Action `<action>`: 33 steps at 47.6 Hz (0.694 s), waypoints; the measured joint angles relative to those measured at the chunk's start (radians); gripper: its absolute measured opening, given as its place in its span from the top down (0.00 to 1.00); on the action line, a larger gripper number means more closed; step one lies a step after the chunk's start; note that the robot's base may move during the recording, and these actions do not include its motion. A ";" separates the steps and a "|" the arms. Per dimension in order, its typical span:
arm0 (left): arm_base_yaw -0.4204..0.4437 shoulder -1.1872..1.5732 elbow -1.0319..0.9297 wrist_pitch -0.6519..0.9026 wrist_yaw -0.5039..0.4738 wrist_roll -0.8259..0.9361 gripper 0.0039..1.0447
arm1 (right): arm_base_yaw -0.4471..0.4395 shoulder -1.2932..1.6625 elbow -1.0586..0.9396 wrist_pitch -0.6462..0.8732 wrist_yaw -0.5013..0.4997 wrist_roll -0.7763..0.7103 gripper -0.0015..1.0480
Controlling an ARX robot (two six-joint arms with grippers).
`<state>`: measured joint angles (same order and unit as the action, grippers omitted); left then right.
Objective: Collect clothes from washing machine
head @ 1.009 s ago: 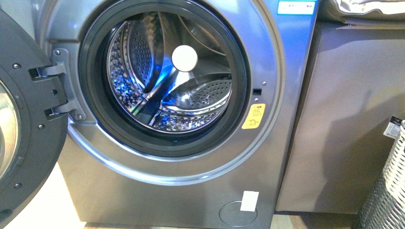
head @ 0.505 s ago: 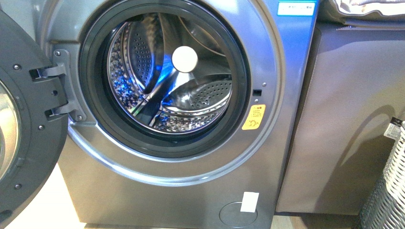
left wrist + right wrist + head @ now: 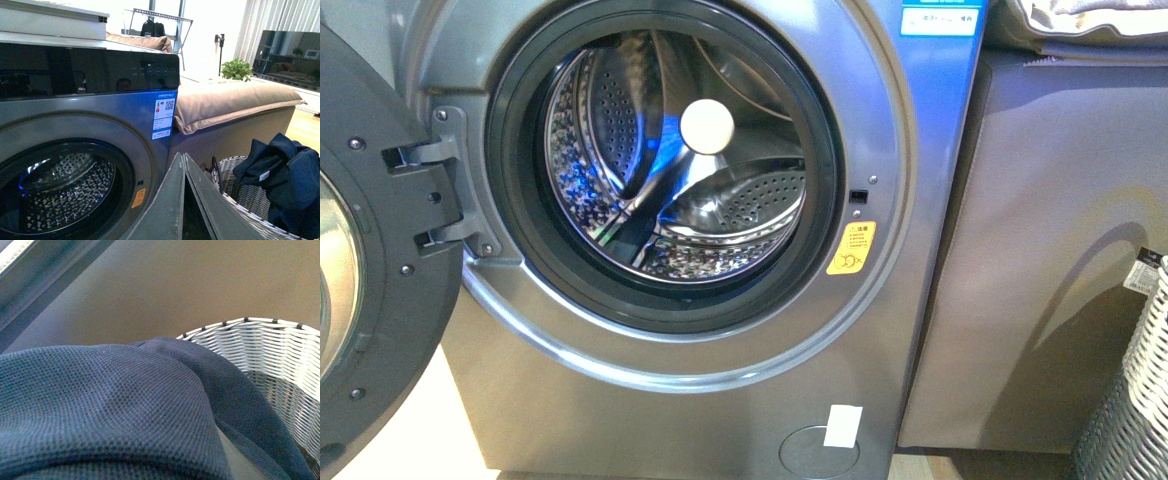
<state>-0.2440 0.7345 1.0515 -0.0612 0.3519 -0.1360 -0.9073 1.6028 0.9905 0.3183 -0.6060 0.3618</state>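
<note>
Starting at the far left of the front view, the porthole door (image 3: 365,270) is swung wide open and cut off by the frame edge, so only part of it can be seen. Next to it, the washing machine (image 3: 720,330) is seen with its mouth uncovered; the perforated drum (image 3: 670,170) looks bare, lit blue inside, though the lowest part of it is hidden behind the dark rim. An orange-yellow sticker (image 3: 851,247) is stuck beside the mouth, and a small white label (image 3: 843,425) lower down. Further right a brown sofa side (image 3: 1040,250) is seen, and only a sliver of the woven basket (image 3: 1135,400) pokes in at the corner.

Neither arm is caught by the front camera. In the left wrist view the left gripper (image 3: 184,165) is seen only as two grey blades meeting at a point, so its jaws look pressed together with nothing between them. Beyond its tip, off to the side, the clothes (image 3: 285,175) are draped over the basket (image 3: 235,185) rim, white tag showing.

In the right wrist view the dark knit (image 3: 115,410) fills most of the picture right up against the camera, over the basket (image 3: 270,355). The right jaws are completely covered, so whether they're spread or pinching can't be told.
</note>
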 joint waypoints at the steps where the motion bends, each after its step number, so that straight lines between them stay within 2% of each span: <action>1: 0.000 0.000 0.000 0.000 0.000 0.000 0.97 | 0.000 0.000 0.000 0.000 0.000 0.000 0.92; 6: 0.000 0.000 0.000 0.000 0.000 0.000 0.97 | 0.000 0.001 0.001 0.000 0.000 -0.002 0.92; 11: 0.000 -0.001 0.000 0.000 0.000 0.000 0.97 | 0.000 0.001 0.005 0.000 0.000 -0.001 0.71; 14: 0.000 -0.003 0.000 0.000 0.000 -0.002 0.87 | 0.000 0.001 0.005 0.000 0.000 -0.001 0.61; 18: 0.000 -0.002 0.000 0.000 0.000 -0.002 0.70 | 0.000 0.001 0.005 0.000 0.000 -0.001 0.43; 28: 0.000 -0.002 0.000 0.000 0.000 -0.002 0.32 | 0.000 0.001 0.015 0.000 -0.001 0.001 0.08; 29: 0.000 -0.002 0.000 0.000 0.000 -0.002 0.27 | 0.000 0.001 0.015 0.000 -0.002 0.003 0.05; 33: 0.000 -0.002 0.000 0.000 0.000 -0.002 0.09 | 0.000 0.001 0.015 0.000 -0.002 0.003 0.08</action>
<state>-0.2440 0.7330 1.0512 -0.0612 0.3519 -0.1379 -0.9073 1.6035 1.0058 0.3187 -0.6075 0.3645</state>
